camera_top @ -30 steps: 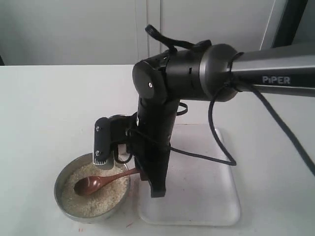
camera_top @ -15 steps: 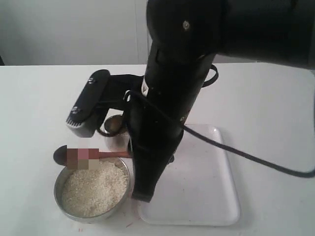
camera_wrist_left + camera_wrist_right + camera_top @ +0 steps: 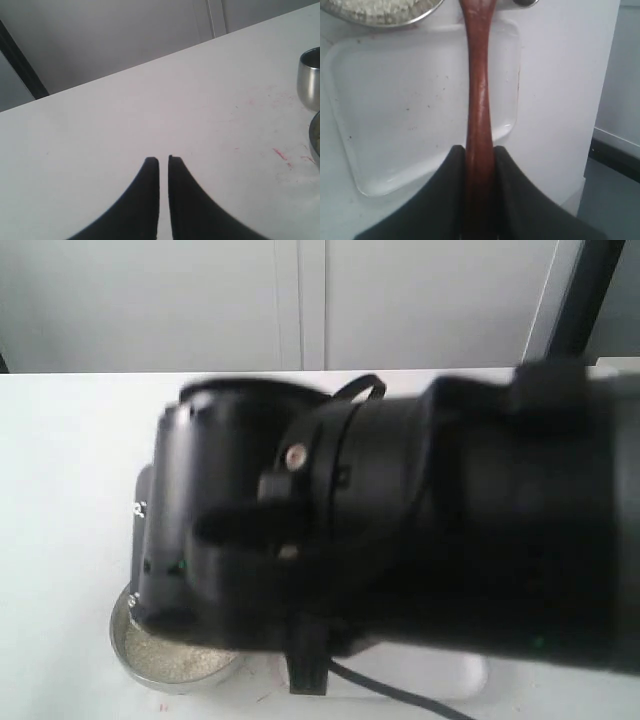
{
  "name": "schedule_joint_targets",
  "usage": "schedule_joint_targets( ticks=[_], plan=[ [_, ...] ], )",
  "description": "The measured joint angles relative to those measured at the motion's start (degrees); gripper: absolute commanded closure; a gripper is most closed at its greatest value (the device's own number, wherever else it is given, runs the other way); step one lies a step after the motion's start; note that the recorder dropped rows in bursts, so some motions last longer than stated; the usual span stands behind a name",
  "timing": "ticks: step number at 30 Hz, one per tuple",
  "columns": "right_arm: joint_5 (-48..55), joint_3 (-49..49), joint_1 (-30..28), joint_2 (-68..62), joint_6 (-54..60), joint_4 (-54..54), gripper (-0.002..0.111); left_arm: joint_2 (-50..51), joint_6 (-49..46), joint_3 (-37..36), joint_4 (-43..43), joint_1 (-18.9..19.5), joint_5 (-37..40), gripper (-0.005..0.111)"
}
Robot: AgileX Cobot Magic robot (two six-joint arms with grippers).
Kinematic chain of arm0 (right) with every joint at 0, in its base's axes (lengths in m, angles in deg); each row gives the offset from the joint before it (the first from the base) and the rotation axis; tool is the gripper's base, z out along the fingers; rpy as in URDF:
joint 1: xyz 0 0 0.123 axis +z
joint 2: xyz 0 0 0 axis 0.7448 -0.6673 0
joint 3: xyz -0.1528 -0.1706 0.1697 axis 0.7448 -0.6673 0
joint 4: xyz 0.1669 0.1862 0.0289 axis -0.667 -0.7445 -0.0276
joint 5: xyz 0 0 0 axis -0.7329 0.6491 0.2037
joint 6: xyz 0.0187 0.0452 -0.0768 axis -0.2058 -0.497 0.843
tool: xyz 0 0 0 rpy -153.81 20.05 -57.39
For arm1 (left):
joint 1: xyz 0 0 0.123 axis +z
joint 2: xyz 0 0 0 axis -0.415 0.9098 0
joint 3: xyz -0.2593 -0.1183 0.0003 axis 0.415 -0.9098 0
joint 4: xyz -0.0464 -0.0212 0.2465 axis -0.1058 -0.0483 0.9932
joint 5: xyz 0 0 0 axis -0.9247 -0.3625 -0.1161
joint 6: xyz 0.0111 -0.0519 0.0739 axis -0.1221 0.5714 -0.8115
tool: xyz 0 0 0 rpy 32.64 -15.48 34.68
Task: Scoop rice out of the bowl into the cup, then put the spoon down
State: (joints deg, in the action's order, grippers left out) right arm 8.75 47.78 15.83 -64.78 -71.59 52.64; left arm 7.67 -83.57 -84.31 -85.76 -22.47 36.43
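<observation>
The spoon (image 3: 479,100) was clamped in the right claw (image 3: 479,155); the left claw (image 3: 163,162) was closed, empty; filling of the cup (image 3: 310,80) could not be judged; set-down was not yet done.

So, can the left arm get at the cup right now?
Probably yes: the left wrist view shows only bare table between the left gripper and the cup. Its jaws would need opening first, though.

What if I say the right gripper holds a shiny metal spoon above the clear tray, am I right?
Not quite. The spoon is reddish-brown wood, not shiny metal. The right gripper does hold it above the clear tray, as the right wrist view shows.
</observation>
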Motion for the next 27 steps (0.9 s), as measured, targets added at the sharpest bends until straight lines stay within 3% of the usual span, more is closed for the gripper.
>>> schedule_joint_targets(
  ticks=[12,27],
  plan=[
    [-3.7,-5.6,0.0,-9.8,-5.1,13.5,0.108,0.0,0.0,0.0,0.0,0.0,0.0,0.092],
    [-7.3,-5.6,0.0,-15.3,-7.0,19.9,0.108,0.0,0.0,0.0,0.0,0.0,0.0,0.092]
  ],
)
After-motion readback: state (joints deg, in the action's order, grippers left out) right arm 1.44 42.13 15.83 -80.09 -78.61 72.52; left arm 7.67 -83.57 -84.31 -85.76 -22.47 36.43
